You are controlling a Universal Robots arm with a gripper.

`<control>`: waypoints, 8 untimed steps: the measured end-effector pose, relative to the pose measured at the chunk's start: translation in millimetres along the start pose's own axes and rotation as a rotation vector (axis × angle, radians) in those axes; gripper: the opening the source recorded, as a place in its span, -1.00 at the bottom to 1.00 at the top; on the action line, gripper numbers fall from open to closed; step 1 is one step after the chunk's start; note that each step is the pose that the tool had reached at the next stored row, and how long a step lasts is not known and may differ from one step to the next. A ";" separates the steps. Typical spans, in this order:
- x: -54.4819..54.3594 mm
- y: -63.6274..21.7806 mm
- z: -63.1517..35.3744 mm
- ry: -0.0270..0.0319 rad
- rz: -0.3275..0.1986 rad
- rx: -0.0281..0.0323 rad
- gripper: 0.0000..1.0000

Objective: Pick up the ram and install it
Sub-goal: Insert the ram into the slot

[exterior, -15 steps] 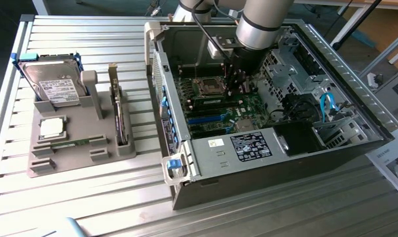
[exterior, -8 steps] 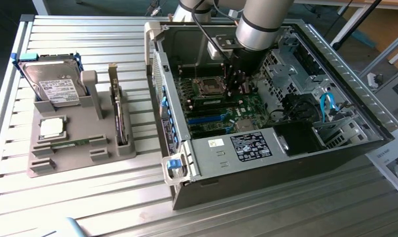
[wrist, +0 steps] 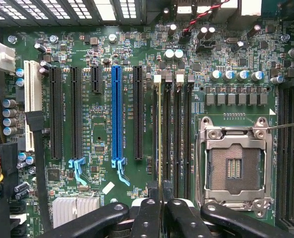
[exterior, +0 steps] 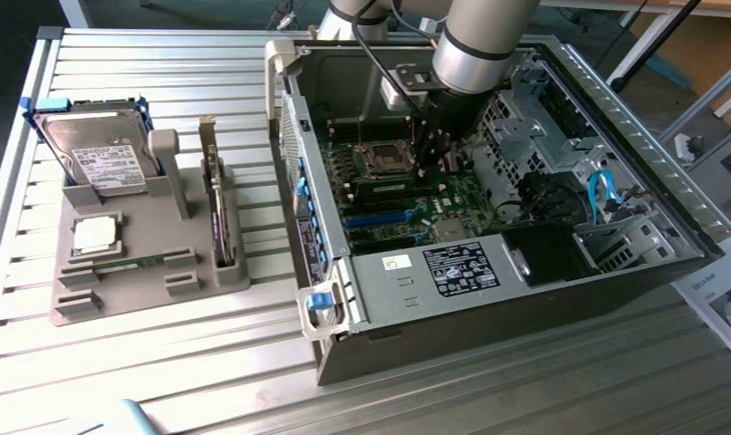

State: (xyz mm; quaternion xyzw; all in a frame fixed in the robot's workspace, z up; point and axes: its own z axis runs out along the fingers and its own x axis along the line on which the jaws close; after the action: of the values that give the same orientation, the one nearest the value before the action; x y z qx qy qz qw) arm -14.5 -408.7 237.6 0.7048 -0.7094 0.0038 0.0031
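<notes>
In the wrist view the ram [wrist: 159,139] shows edge-on as a thin pale line. It runs along the outermost of the dark memory slots [wrist: 179,139], beside the open processor socket [wrist: 234,168]. My gripper [wrist: 160,210] is shut on the ram's near end, with one black finger [wrist: 146,218] on each side. In the exterior view the gripper [exterior: 436,159] reaches straight down into the open computer case [exterior: 462,272], just right of the socket [exterior: 383,159]. There the ram itself shows as a green strip with a pale label, left of the fingers.
A grey parts holder [exterior: 136,290] lies at the exterior view's left. It carries a hard drive [exterior: 100,154], a square silver processor chip [exterior: 96,234], an upright card [exterior: 224,217] and a thin green strip [exterior: 136,263]. Expansion slots, one of them blue [wrist: 116,114], and cables [exterior: 601,195] crowd the case.
</notes>
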 end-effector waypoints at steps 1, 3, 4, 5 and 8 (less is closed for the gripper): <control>0.0 0.0 0.0 0.0000 0.000 0.0000 -0.76; 0.0 0.0 0.4 -0.0002 0.000 0.0001 -0.76; 0.0 0.0 0.9 -0.0001 0.000 0.0002 -0.76; 0.0 0.0 1.5 -0.0001 0.000 0.0002 -0.76; -0.1 0.0 3.2 -0.0002 0.000 0.0003 -0.76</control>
State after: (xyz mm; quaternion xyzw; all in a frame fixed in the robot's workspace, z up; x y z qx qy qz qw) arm -14.5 -408.7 234.5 0.7048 -0.7094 0.0038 0.0029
